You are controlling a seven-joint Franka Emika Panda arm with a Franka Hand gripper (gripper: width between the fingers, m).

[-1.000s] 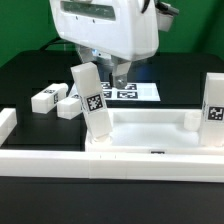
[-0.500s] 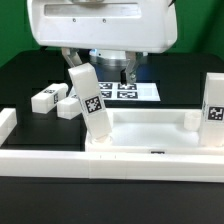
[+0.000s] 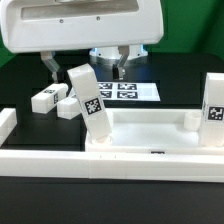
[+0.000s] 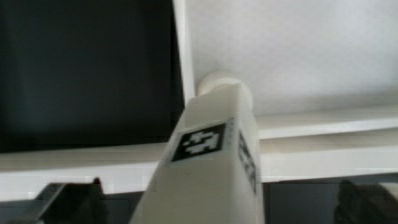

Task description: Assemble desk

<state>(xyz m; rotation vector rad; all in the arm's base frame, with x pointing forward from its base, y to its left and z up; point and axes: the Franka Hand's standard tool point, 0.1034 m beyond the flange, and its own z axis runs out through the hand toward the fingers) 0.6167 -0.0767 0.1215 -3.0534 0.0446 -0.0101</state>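
The desk panel (image 3: 150, 128) lies on the black table, white with a raised rim. A white tagged leg (image 3: 88, 102) stands in its corner socket at the exterior view's left, leaning away from upright. My gripper (image 3: 85, 70) hangs just above the leg's top, open, with one finger (image 3: 48, 66) on each side and not touching it. A second leg (image 3: 213, 108) stands upright at the panel's other near corner. In the wrist view the leaning leg (image 4: 214, 150) rises between my open gripper (image 4: 222, 205), over the panel's textured face (image 4: 302, 60).
Two loose legs (image 3: 45, 97) (image 3: 68, 106) lie on the table at the exterior view's left. The marker board (image 3: 128, 91) lies behind the panel. A low white border bar (image 3: 110, 168) runs along the front, with a short one (image 3: 7, 122) at the left.
The gripper body has shifted toward the exterior view's left and its fingers now straddle the leaning leg's top. The leg leans slightly more; the other parts have not moved.
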